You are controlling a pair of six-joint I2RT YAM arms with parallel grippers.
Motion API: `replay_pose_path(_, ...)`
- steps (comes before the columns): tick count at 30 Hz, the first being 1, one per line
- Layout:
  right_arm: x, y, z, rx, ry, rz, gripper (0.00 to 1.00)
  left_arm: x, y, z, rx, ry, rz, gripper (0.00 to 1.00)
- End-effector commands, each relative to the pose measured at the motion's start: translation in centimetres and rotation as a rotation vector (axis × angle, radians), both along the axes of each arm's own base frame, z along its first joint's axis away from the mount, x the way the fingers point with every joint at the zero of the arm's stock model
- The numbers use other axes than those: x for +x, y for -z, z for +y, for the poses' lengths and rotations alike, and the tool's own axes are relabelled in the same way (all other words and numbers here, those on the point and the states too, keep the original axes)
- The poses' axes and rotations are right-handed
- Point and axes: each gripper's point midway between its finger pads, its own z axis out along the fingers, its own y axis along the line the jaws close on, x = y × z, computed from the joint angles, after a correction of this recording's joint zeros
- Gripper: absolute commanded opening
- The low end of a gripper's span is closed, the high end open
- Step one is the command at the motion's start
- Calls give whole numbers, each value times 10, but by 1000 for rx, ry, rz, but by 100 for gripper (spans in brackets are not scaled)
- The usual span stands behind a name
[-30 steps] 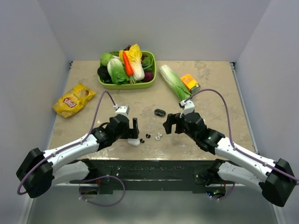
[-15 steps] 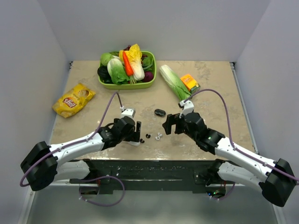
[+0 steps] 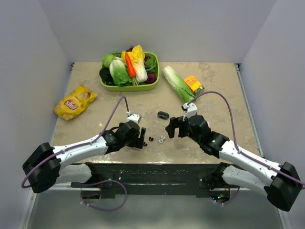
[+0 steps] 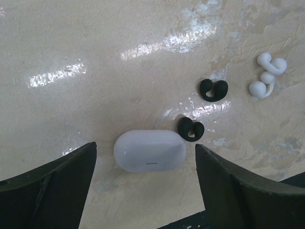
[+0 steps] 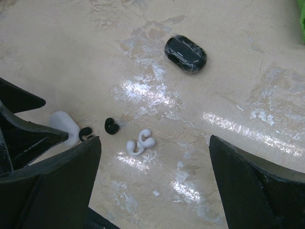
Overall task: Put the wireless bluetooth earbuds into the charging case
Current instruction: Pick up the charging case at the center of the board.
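Beige marbled tabletop (image 3: pixel 219 95); at the back, green plastic basket of vegetables (image 3: pixel 128 88), leafy cabbage (image 3: pixel 177 84), orange packet (image 3: pixel 193 84); left, yellow snack bag (image 3: pixel 75 101); mid-table, black oval charging case (image 3: pixel 163 115); nearer, white oval charging case (image 4: pixel 149 150), two black earbuds (image 4: pixel 213 89) just beside, then white earbud pair (image 4: pixel 259 88).

Overhead; wrists close (earbuds (image 4: pixel 212 90) seemingly shared)

You have bright, even light from overhead, and the top view is sharp, with only short, soft shadows under the arms (image 3: pixel 78 149). In both wrist views the glossy table (image 4: pixel 71 28) throws back white streaks of glare. The black case (image 5: pixel 186 54) shines too. The fingers (image 4: pixel 47 186) sit close to the lens, dark and featureless, with slightly soft edges
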Motion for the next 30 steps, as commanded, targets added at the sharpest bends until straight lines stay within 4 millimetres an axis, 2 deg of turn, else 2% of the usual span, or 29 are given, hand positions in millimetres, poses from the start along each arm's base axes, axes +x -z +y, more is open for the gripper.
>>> replay_pose_path(1, 3, -8, 5, 27, -14, -34, 98, -5, 9, 2, 57, 42, 31, 88)
replay_pose_path(5, 3, -8, 5, 30, -14, -34, 98, -9, 15, 5, 86, 45, 56, 88)
replay_pose_path(20, 1, -5, 4, 29, -16, -27, 98, -18, 34, -8, 127, 84, 79, 87)
replay_pose_path(30, 1, -4, 5, 28, -18, -22, 98, -19, 36, -7, 132, 84, 80, 71)
